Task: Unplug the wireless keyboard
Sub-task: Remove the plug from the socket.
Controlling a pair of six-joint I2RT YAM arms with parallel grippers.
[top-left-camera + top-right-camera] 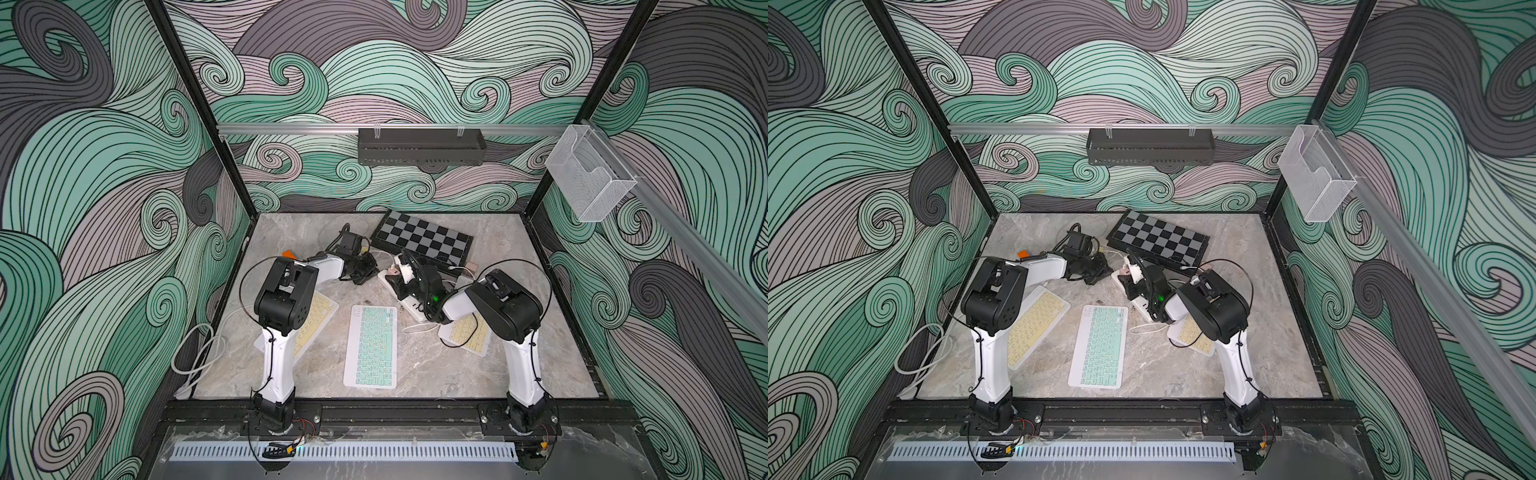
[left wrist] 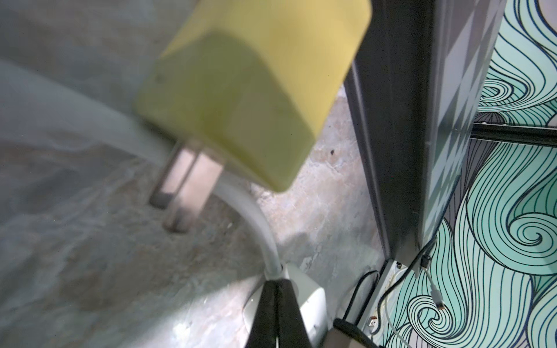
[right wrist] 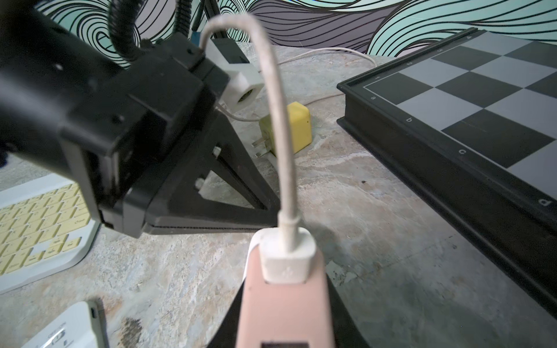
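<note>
Keyboards lie nearest the robot's base, three in number: a mint keyboard (image 1: 371,347) flat at centre, a left yellow keyboard (image 1: 318,313) partly under the left arm, and a right yellow keyboard (image 1: 467,334) partly under the right arm. White cable loop (image 1: 415,329) lies on the table (image 1: 478,374) between the mint and right yellow units; whether it enters either port cannot be told. Next outward, a white power strip (image 1: 411,309) runs diagonally, just beyond the right yellow keyboard. Right gripper (image 3: 286,280) sits over the strip's far end, jaws part-way closed and clamped on a pink charger (image 3: 283,310). A white USB plug (image 3: 286,259) is seated in the charger's far face, and its cord (image 3: 277,120) arches upward. Whether the charger's prongs are in the strip is hidden. Left gripper (image 3: 265,224) stands just beside the right one, low over the table, fingers closed on the white cord right by its USB plug. Beyond it, a yellow charger (image 3: 294,128) rests on the table with both prongs bare and out of any socket. Chessboard (image 1: 422,239) lies farthest out, flat on the table near the back wall.
</note>
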